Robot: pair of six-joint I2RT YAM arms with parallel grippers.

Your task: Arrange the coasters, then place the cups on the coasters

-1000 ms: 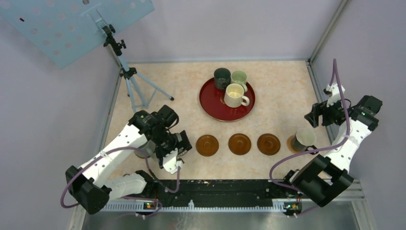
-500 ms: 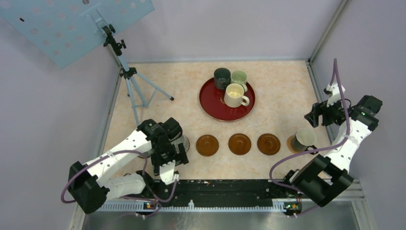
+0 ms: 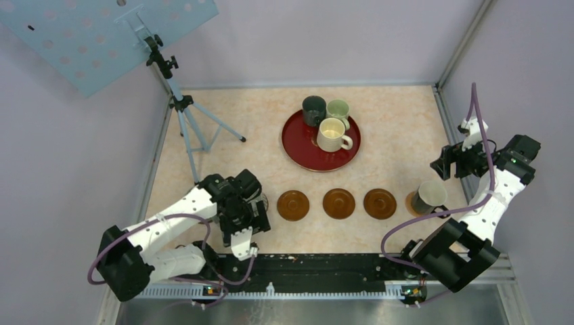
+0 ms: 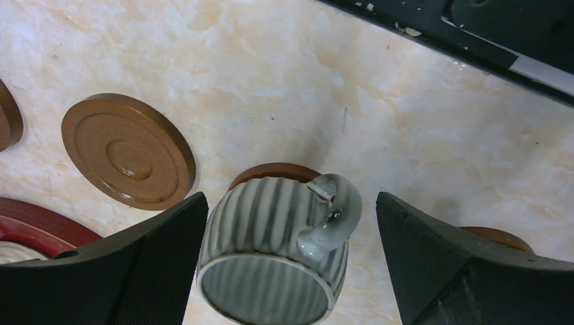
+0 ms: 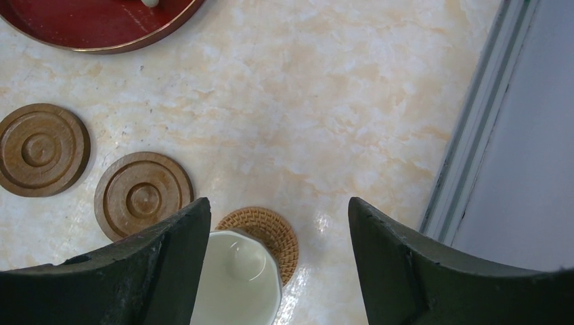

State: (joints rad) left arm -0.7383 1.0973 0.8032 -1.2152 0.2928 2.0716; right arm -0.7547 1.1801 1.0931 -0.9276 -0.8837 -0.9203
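Note:
A ribbed grey cup (image 4: 274, 254) stands on a brown coaster (image 4: 274, 175), handle to the left and toward the near edge. My left gripper (image 4: 291, 264) is open around it, with a gap at the handle side; seen from above, the left gripper (image 3: 252, 210) sits at the left end of the row. Three bare coasters (image 3: 293, 204) (image 3: 338, 203) (image 3: 380, 203) lie in a line. A grey cup with a pale inside (image 5: 237, 281) rests on a woven coaster (image 5: 271, 233). Above it hangs my open right gripper (image 5: 277, 271), holding nothing. Three cups, dark (image 3: 313, 110), pale green (image 3: 338, 110) and cream (image 3: 333, 135), are on the tray.
The dark-red round tray (image 3: 298, 152) lies behind the coaster row. A tripod (image 3: 186, 115) stands at the back left. A metal frame rail (image 3: 447, 115) runs along the right edge. Another brown coaster (image 4: 497, 235) shows partly under my left gripper's right finger.
My left arm has come down, and the ribbed cup now shows beside its wrist. The right arm and the other cups are where they were.

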